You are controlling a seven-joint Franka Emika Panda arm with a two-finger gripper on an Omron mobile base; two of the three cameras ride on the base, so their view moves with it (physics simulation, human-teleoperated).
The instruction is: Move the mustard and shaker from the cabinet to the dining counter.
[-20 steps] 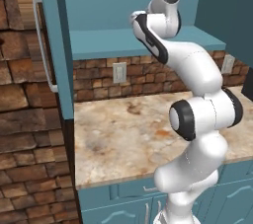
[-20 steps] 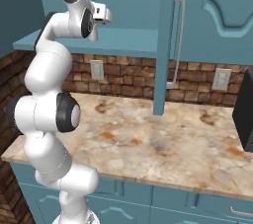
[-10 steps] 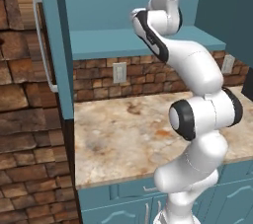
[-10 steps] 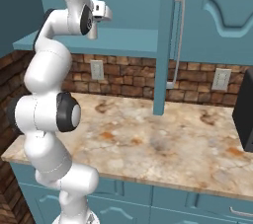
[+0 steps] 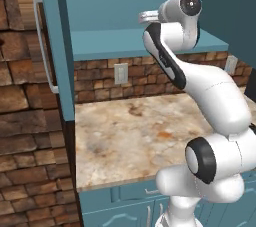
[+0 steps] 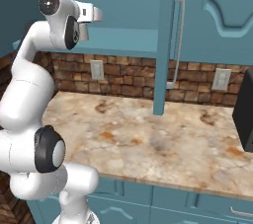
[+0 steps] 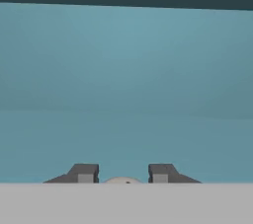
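The arm reaches up into the open cabinet [image 5: 130, 46], its gripper [image 7: 122, 173] level with the teal shelf, since that is where the things to fetch are kept. The jaws are clamped on the shaker [image 7: 122, 180] (just its pale rounded top peeks between them), which sits at the shelf's height. The mustard I can't make out. Below lies a bare marbled counter [image 6: 163, 144] against a brick wall [image 6: 128, 77].

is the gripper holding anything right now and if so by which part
The gripper is shut on the shaker inside the cabinet, its fingertips on either side of the rounded top; the rest of it is hidden.
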